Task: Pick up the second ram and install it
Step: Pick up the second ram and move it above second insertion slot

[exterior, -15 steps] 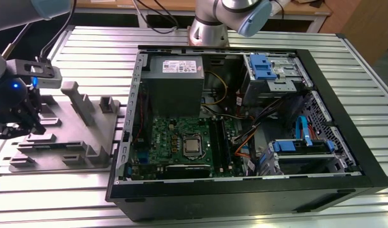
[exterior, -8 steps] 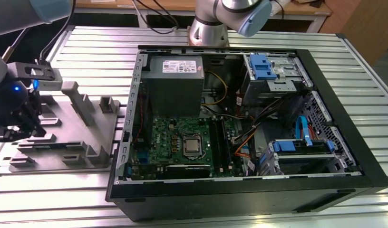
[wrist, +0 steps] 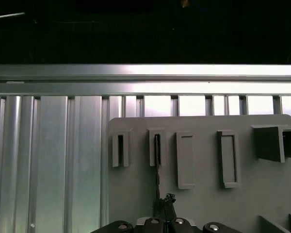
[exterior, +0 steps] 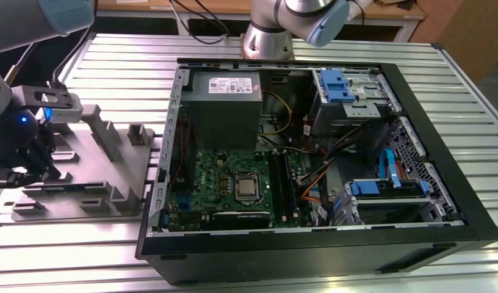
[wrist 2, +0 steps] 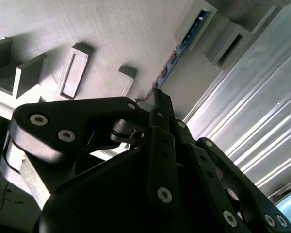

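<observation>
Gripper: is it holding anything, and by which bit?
The gripper is shut and holds nothing. The second ram stands in a slot in the grey holder.

Ribbed table (exterior: 135, 52): bare metal with a satin sheen. Fixture block (exterior: 110, 177), left of the frame: matt grey, plastic-looking, with a finely grained face in the second wrist view. Computer case (exterior: 314, 256): matt black shell. Power-supply box (exterior: 224, 113): dull grey sheet metal with a paper label. Motherboard (exterior: 208, 177): green laminate. Drive latches (exterior: 334, 85): smooth blue plastic. Gripper (wrist 2: 157, 94): black, softly glossy links with bright metal screw heads, closed on nothing. Second ram (wrist 2: 183, 42): a dull blue-green board.
</observation>
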### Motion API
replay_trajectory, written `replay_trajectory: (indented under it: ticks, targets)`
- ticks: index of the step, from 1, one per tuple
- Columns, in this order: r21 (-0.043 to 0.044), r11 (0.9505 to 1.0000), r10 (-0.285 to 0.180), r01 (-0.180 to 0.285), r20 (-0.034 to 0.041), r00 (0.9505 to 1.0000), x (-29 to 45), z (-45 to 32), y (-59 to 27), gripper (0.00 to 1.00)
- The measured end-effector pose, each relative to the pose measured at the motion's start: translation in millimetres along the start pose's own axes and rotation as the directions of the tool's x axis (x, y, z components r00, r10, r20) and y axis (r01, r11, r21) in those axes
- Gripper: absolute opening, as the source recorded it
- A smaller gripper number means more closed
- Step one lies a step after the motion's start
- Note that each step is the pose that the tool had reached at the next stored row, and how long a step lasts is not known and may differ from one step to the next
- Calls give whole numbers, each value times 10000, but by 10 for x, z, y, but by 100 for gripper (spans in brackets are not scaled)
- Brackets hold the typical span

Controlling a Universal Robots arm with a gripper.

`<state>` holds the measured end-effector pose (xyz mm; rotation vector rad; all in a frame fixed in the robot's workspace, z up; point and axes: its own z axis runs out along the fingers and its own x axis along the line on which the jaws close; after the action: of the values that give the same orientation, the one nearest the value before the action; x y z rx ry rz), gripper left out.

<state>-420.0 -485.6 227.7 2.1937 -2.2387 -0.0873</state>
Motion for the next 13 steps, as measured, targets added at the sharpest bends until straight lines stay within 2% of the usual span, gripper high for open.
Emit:
replay_trajectory:
  ticks: [13]
  targets:
    - [-2,10000,-11,11,-1,10000,39,39,-27,10]
